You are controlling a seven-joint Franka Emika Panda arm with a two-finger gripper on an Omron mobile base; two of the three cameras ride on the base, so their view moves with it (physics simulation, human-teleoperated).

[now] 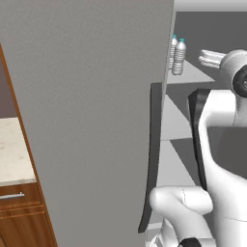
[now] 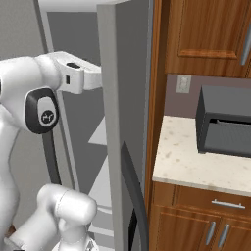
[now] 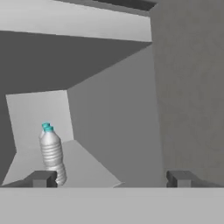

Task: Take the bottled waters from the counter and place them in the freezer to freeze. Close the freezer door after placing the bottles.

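Claw [image 3: 110, 178] spread apart, empty; two bottles [image 3: 52, 154] upright on freezer shelf [image 3: 87, 168] ahead, near left fingertip [image 3: 41, 178].

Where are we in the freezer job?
Done: both bottles stand upright on a freezer shelf. In hand: nothing; the end effector is open, with its fingers spread and empty in front of the compartment. Left: pull the arm back and shut the door, which stands wide open.
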